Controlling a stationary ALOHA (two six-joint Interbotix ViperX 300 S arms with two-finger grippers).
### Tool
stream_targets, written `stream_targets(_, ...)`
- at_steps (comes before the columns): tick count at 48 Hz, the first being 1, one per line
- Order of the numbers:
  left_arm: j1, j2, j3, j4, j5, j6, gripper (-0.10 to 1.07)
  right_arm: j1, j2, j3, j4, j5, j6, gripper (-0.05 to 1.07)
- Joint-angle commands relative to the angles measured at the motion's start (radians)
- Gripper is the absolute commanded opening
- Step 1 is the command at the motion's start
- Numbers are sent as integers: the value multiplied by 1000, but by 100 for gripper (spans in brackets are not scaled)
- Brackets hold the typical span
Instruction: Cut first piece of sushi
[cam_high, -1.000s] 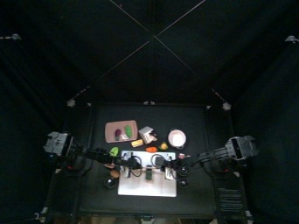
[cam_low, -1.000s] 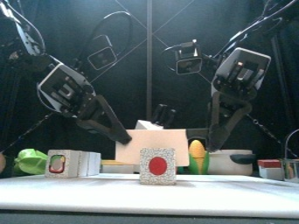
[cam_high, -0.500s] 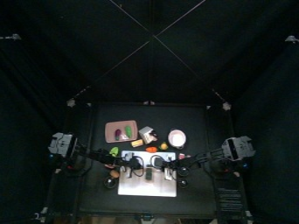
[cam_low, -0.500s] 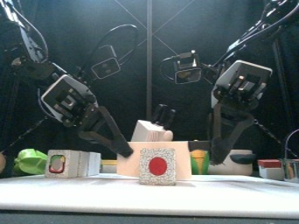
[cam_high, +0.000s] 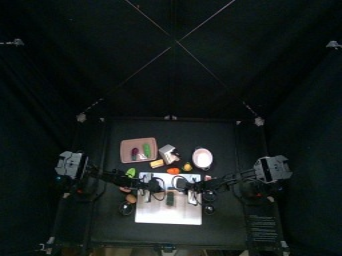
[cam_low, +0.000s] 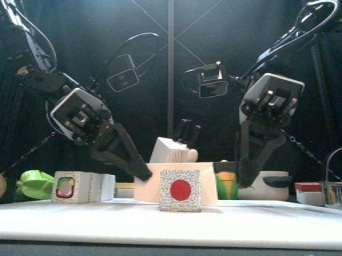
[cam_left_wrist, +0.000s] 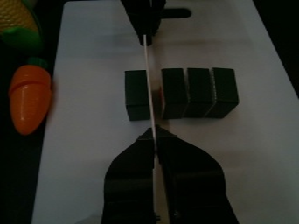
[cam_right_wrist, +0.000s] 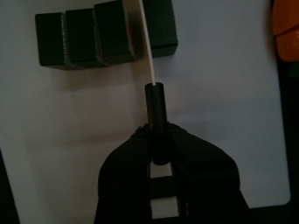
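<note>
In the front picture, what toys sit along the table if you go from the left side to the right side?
Green toy vegetable → white block with a red and green side → speckled white cube with a red circle → yellow toy corn cob → grey bowl → small red and white piece.

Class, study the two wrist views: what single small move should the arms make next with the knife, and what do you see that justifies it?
Probably lift the knife straight up. In the left wrist view its blade lies along the seam between the end piece and the rest of the sushi roll, which rests on the white cutting board. The left gripper and right gripper each grip one end.
</note>
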Motion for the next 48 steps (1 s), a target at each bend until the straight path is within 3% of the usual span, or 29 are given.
stream_targets(1,21,-9,-21,11,-3,2,35,-34,-21,-28,-9,-5,3,31)
stream_targets(27,83,-23,-32,35,-3,2,35,-72,-21,-54,-40,29,3,31)
stream_targets(48,81,-48,-48,63,-3,0,35,-64,-23,-97,-41,71,2,31)
